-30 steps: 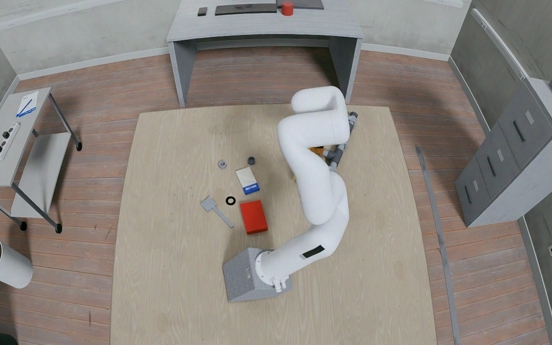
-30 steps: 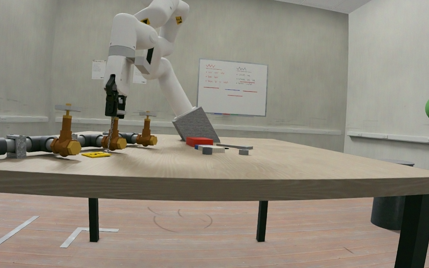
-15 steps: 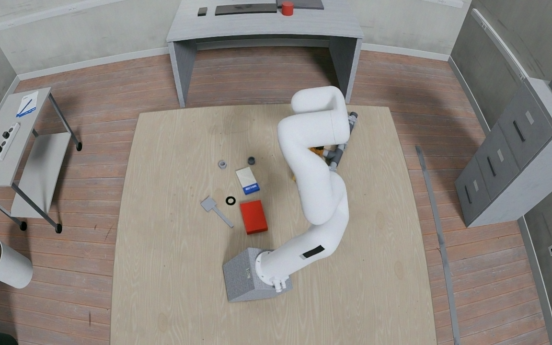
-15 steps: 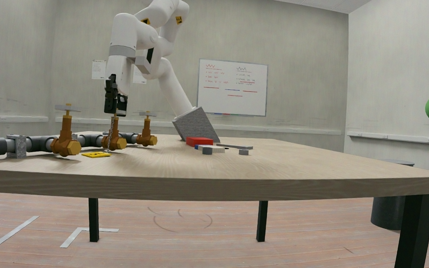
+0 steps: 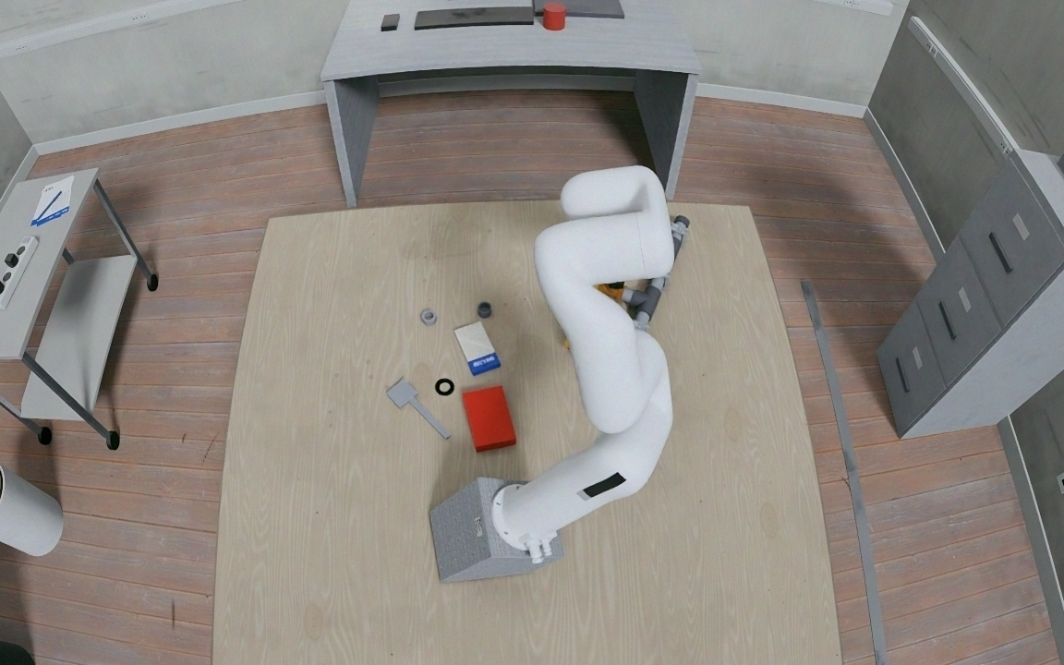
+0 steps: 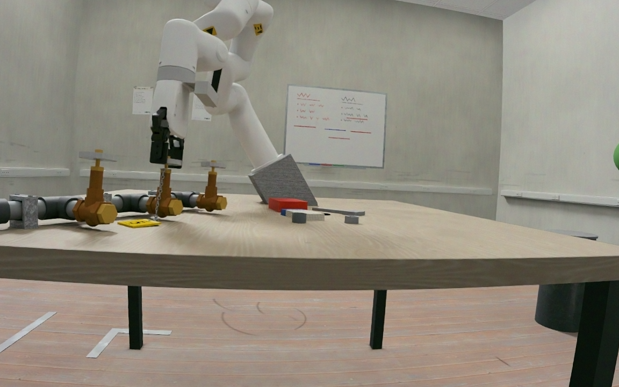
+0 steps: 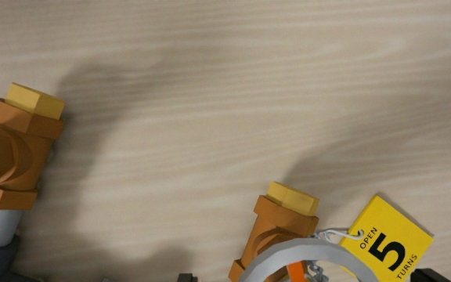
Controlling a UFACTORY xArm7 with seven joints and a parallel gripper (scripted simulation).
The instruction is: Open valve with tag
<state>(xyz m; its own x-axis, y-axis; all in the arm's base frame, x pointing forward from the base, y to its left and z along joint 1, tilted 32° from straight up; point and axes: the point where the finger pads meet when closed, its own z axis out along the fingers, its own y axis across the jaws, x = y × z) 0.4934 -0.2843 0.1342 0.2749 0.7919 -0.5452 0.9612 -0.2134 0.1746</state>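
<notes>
Three brass valves stand on a grey pipe (image 6: 57, 206) (image 5: 657, 288) at the table's far side: the left valve (image 6: 94, 192), the middle valve (image 6: 164, 198) (image 7: 280, 223) and the right valve (image 6: 211, 192). A chain (image 6: 159, 192) ties a yellow tag (image 6: 138, 222) (image 7: 390, 243) reading "OPEN 5 TURNS" to the middle valve. My gripper (image 6: 165, 158) (image 7: 308, 277) is open, its fingers on either side of that valve's grey handwheel (image 7: 308, 251) and apart from it. Another valve (image 7: 10, 157) shows at the left of the wrist view. In the overhead view the arm hides the valves and the gripper.
A red block (image 5: 488, 417) (image 6: 286, 202), a white and blue box (image 5: 477, 345) (image 6: 307, 215), a grey flat tool (image 5: 416, 404), a black ring (image 5: 441, 381) and two grey caps (image 5: 429, 316) (image 5: 484, 308) lie mid-table. The robot base (image 5: 469, 529) stands well in from the near edge.
</notes>
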